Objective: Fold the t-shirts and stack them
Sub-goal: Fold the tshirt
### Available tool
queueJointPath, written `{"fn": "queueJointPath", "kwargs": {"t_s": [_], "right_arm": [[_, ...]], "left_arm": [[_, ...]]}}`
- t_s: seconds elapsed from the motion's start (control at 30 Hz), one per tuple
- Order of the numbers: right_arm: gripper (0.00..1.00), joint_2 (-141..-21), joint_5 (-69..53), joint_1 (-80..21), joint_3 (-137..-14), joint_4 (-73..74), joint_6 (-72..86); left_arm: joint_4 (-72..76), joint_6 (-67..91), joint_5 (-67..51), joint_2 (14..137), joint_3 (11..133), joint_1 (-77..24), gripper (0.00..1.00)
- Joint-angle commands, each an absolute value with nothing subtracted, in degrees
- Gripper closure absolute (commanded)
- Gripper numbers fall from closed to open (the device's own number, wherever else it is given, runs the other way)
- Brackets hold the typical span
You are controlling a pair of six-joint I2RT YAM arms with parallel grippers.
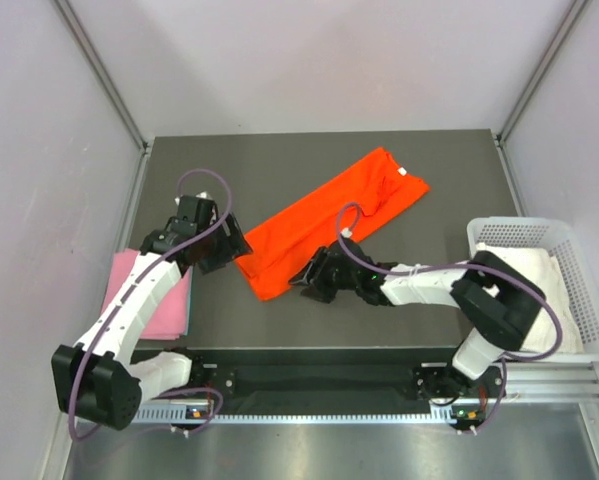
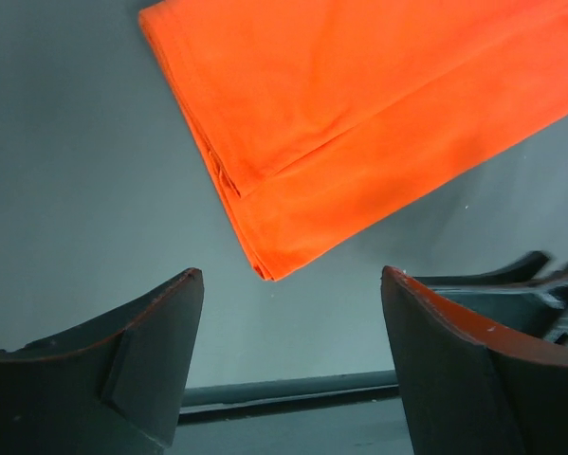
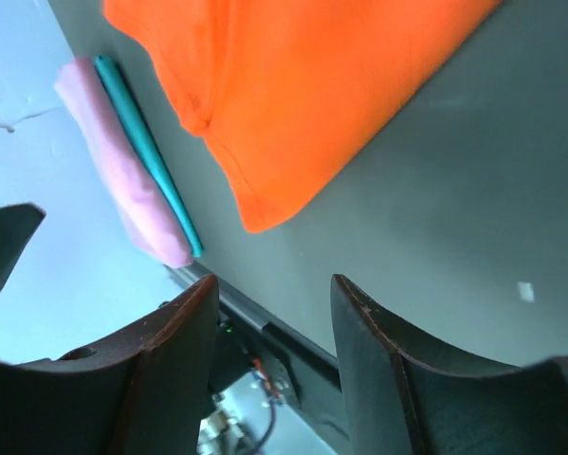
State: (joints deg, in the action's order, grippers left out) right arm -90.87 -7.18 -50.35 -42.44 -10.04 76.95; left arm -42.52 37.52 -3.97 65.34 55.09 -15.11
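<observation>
The orange-red t-shirt (image 1: 329, 215) lies folded into a long strip, slanting from the table's middle to the far right, its white neck label (image 1: 403, 171) at the far end. Its near corner shows in the left wrist view (image 2: 359, 114) and the right wrist view (image 3: 302, 85). My left gripper (image 1: 229, 247) (image 2: 291, 275) hovers open just left of that near corner, nothing between its fingers. My right gripper (image 1: 307, 280) (image 3: 274, 282) stands open just right of the same end, holding nothing. A folded pink t-shirt (image 1: 144, 290) (image 3: 113, 161) rests at the left edge. A white t-shirt (image 1: 524, 275) lies in the basket.
A white plastic basket (image 1: 519, 225) stands at the right edge of the table. A teal layer (image 1: 187, 300) (image 3: 146, 152) shows under the pink t-shirt. Side walls close in on the table left and right. A metal rail (image 1: 309, 380) runs along the near edge.
</observation>
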Motion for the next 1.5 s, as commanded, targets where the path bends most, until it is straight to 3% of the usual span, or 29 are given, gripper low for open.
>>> {"fn": "queueJointPath", "kwargs": {"t_s": [0.0, 0.23, 0.67, 0.8, 0.87, 0.93, 1.1, 1.4, 1.43, 1.47], "right_arm": [[0.48, -96.1, -5.3, -54.6, -42.9, -20.4, 90.2], [0.50, -101.6, 2.8, -61.6, -47.4, -17.8, 97.5], [0.55, -110.2, 7.1, -62.0, -53.8, -13.6, 101.7], [0.67, -112.1, 6.8, -62.1, -54.0, -14.3, 103.2], [0.80, -111.7, 6.7, -62.1, -53.4, -15.0, 102.7], [0.90, -110.8, 6.7, -62.1, -51.7, -14.4, 101.4], [1.00, -106.2, 5.9, -61.7, -40.6, -19.8, 97.6], [0.98, -86.8, 3.8, -61.5, -16.5, -20.3, 86.1], [0.94, -84.1, 4.0, -61.5, -14.7, -19.1, 85.2], [0.88, -78.9, 4.1, -61.2, -12.5, -15.6, 82.6]], "left_arm": [[-46.2, 40.3, -2.1, 63.6, 55.0, -15.0, 0.19], [-49.0, 38.9, 1.8, 58.3, 55.7, -15.0, 0.21], [-50.6, 37.4, 1.5, 54.6, 56.1, -15.0, 0.22], [-51.1, 36.8, 1.9, 53.8, 56.1, -15.0, 0.22], [-51.2, 36.3, 1.8, 53.7, 56.1, -15.0, 0.22], [-51.4, 35.6, 1.0, 53.8, 56.1, -15.0, 0.22], [-50.0, 32.1, -4.1, 55.2, 55.3, -15.0, 0.14], [-41.5, 31.0, -15.7, 58.7, 49.3, -15.0, 0.13], [-39.7, 31.1, -18.2, 59.1, 48.5, -15.2, 0.12], [-38.8, 31.3, -19.3, 60.3, 47.0, -15.2, 0.03]]}}
